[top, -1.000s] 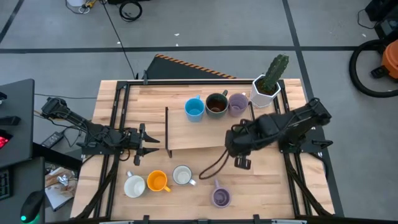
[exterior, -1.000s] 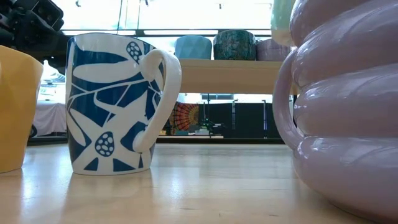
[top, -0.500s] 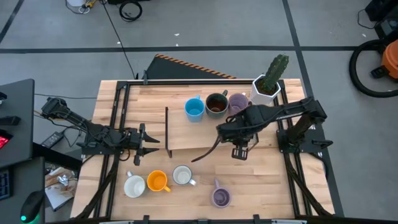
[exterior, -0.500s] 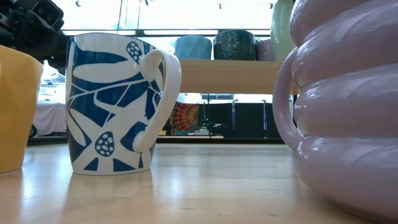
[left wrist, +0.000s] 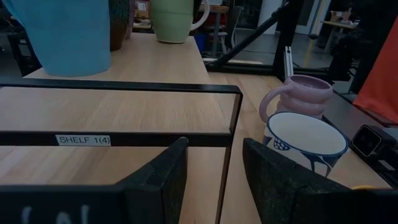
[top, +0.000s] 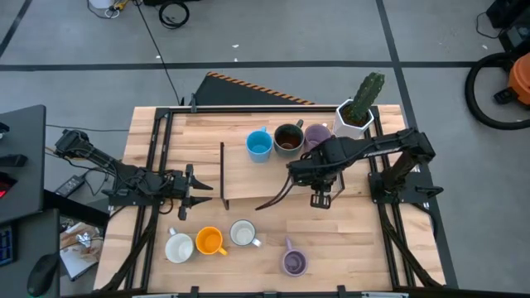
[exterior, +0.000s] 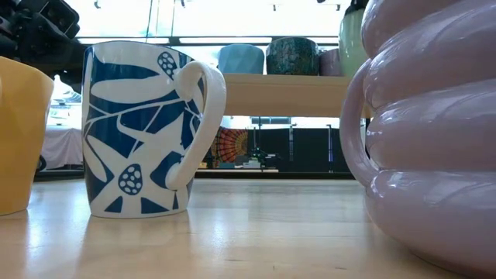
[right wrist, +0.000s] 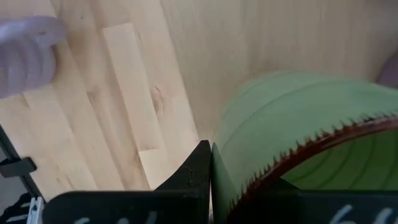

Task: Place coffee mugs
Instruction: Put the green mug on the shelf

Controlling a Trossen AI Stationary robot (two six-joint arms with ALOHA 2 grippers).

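On the raised wooden shelf [top: 252, 178] stand the blue mug [top: 258, 144], the dark brown mug [top: 287, 138] and a purple mug [top: 316, 136]. On the table's near part stand a white mug [top: 178, 247], the orange mug [top: 209, 241], the white-and-blue mug [top: 243, 233] and the second purple mug [top: 294, 261]. My right gripper [top: 300, 171] is over the shelf's right part, shut on the green mug [right wrist: 298, 137], which the arm hides from above. The green mug [left wrist: 174, 18] shows beside the dark brown one. My left gripper [left wrist: 214, 180] waits open at the shelf's left end. My right gripper holds the green mug by its wall just below the brown rim [right wrist: 249, 186]. One finger [right wrist: 198, 171] lies against the outside of the wall; the other is inside the mug. The fingers point steeply down at the wood. Whether the mug's base touches the shelf I cannot tell.
The white hexagonal cactus pot [top: 354, 116] stands at the table's far right corner, just beyond the right arm. A black frame labelled SHELF 1(4) [left wrist: 124, 134] edges the shelf. Black rails run along both table sides. Bare wood lies on the shelf's near half.
My right arm has stretched out from the table's right side toward the far left, carrying the green mug over the shelf's right part near the purple mug. The move was quick at first and has nearly stopped in the last half second.
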